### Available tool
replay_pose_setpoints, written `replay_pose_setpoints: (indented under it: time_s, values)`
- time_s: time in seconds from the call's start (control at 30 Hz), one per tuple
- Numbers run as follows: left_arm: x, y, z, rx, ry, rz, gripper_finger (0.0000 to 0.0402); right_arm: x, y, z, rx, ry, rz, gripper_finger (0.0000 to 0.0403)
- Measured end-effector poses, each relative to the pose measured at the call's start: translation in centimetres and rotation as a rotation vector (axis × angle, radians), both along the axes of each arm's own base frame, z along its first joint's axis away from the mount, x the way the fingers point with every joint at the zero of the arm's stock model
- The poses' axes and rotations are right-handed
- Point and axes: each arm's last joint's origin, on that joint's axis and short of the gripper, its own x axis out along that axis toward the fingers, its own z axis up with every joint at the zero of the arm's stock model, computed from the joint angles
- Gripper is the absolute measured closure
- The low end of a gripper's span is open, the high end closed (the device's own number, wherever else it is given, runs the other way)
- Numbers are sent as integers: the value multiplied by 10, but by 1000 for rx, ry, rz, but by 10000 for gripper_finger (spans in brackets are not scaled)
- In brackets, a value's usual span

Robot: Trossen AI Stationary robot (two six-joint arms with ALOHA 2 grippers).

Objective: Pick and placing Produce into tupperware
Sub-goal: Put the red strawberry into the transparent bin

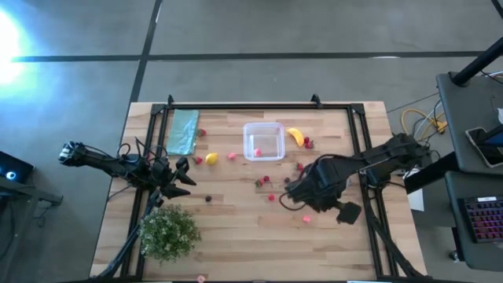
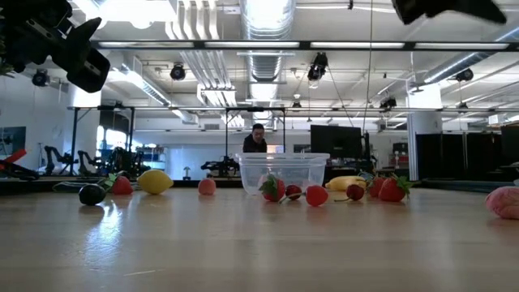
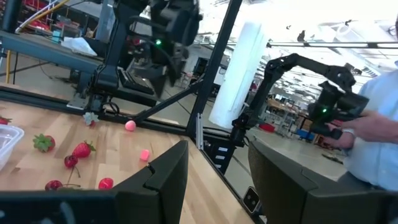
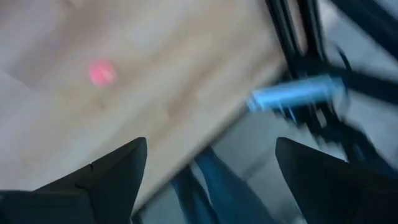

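Observation:
The clear tupperware point(image 1: 263, 141) point(image 2: 282, 172) stands on the table toward its far edge. Produce lies scattered around it: a yellow banana point(image 1: 295, 135), a lemon point(image 1: 211, 159), a dark piece point(image 1: 208, 198), red berries point(image 1: 262, 181) point(image 2: 273, 188) and a pink piece point(image 1: 306, 218) point(image 4: 101, 73). My right gripper point(image 1: 292, 193) point(image 4: 211, 162) hangs open above the table right of centre, pointing steeply down, close to the pink piece and holding nothing. My left gripper point(image 1: 185, 177) point(image 3: 217, 171) waits open at the table's left side, roughly level, with nothing between its fingers.
A teal cloth point(image 1: 183, 131) lies at the far left and a green leafy bush point(image 1: 168, 231) stands at the near left. A black frame point(image 1: 259, 107) runs around the table. A person point(image 3: 373, 124) stands beyond the table's near side.

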Motion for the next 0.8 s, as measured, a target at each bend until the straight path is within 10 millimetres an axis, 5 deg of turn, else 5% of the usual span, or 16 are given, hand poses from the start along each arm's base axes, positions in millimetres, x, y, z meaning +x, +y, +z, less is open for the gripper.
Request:
replay_pose_setpoints:
  time_s: [0.17,0.3,0.4,0.57,0.8]
  values:
    - [0,0,0,0,-1,-3,246,-8,-12,-22,-294,-42,123,55]
    - [0,0,0,0,-1,-3,246,-5,-17,-20,-643,-228,324,55]
    - [0,0,0,0,-1,-3,246,-14,-13,-9,-460,-193,177,55]
    - [0,0,0,0,-1,-3,246,-30,6,1,72,138,-151,55]
    - [0,0,0,0,-1,1,246,-28,17,6,203,358,-336,55]
